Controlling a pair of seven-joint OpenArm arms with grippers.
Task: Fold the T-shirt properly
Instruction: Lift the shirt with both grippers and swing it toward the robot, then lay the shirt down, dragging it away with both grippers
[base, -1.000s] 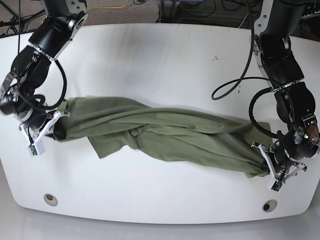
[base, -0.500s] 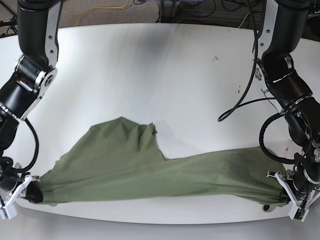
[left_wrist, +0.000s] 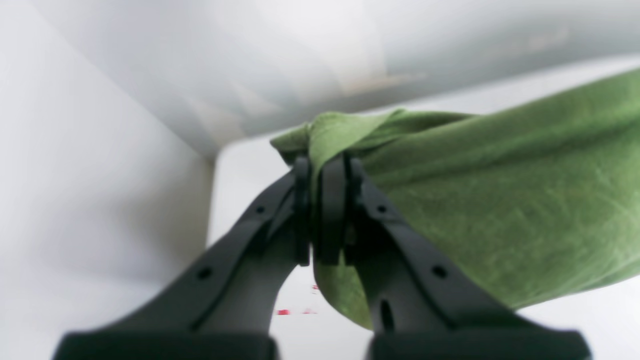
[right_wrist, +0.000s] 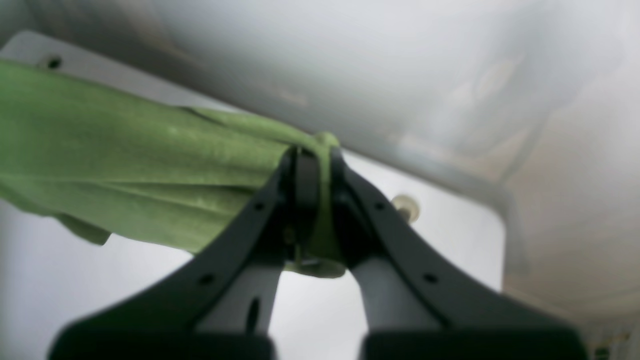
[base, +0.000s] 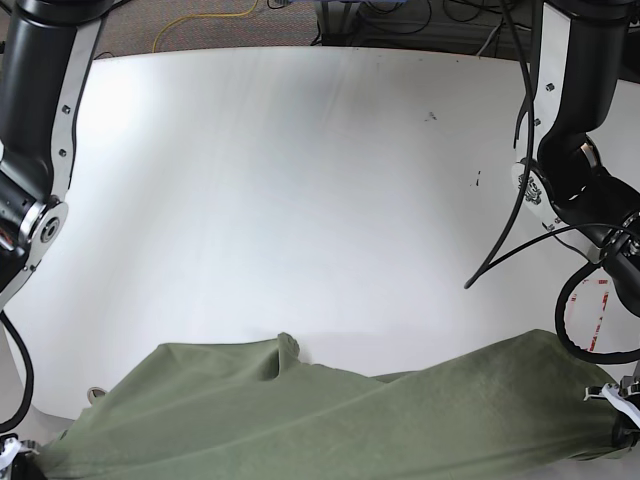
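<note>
— Moved since half a second ago?
— Dragged further down the base frame: T-shirt (base: 330, 420) now along the bottom edge, stretched corner to corner, most of the white table (base: 300, 200) bare above
— Left gripper (left_wrist: 325, 170)?
— Clamped on a bunched corner of olive cloth, centre of the left wrist frame, fabric fanning toward the right edge
— Right gripper (right_wrist: 312, 160)?
— Pinched tight on the other bunched corner, cloth running off toward the upper left
</note>
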